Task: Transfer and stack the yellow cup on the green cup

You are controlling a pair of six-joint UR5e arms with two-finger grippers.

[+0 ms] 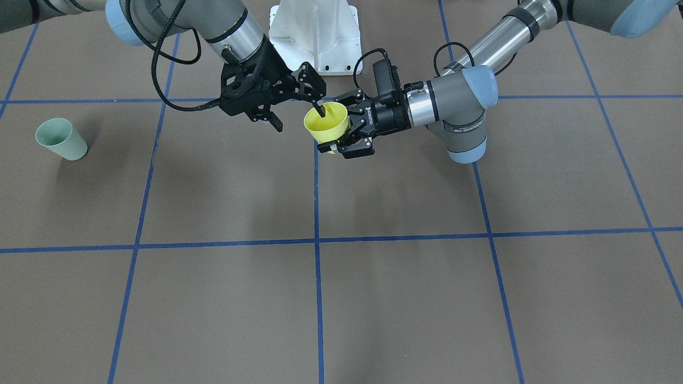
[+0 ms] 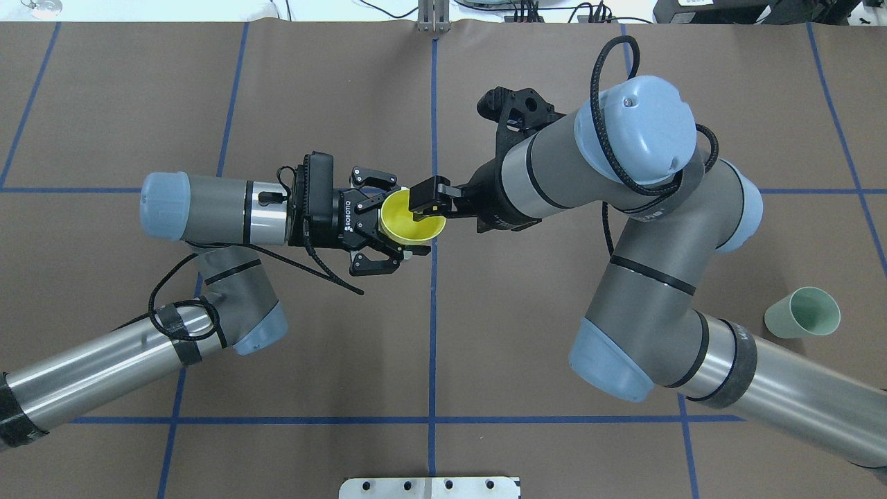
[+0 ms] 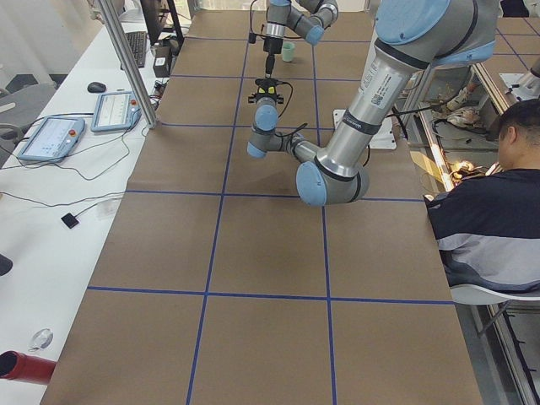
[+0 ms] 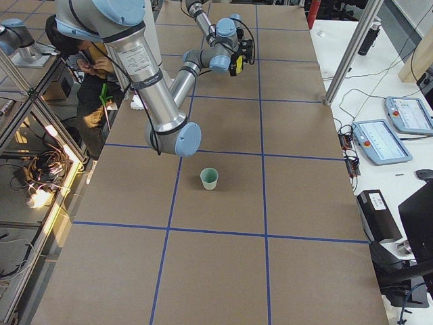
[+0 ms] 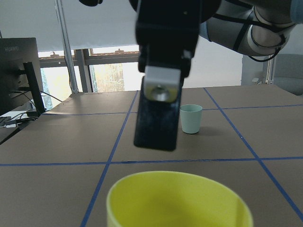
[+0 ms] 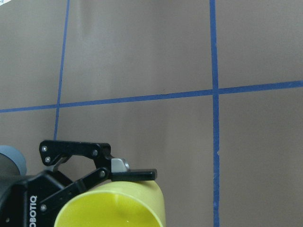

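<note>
**Yellow cup held mid-air between both grippers, green cup far off**

The brown table (image 1: 405, 309), crossed by blue tape lines (image 1: 318, 298), shows in every view. In the overhead view the right arm (image 2: 644, 291) enters from the lower right and the left arm (image 2: 208, 208) from the lower left, and they meet at the upper centre of the frame.

The left gripper (image 1: 335, 127) lies level, its jaws clamped on the sides of the yellow cup (image 2: 412, 225). It holds the cup above the table, mouth up and slightly tilted.

The right gripper (image 1: 300, 120) has its jaws spread apart. One finger (image 1: 320, 110) dips inside the cup's mouth and the other hangs outside its wall.

The green cup (image 1: 61, 140) stands upright on the table at the left edge of the front-facing view, well apart from both grippers.
</note>
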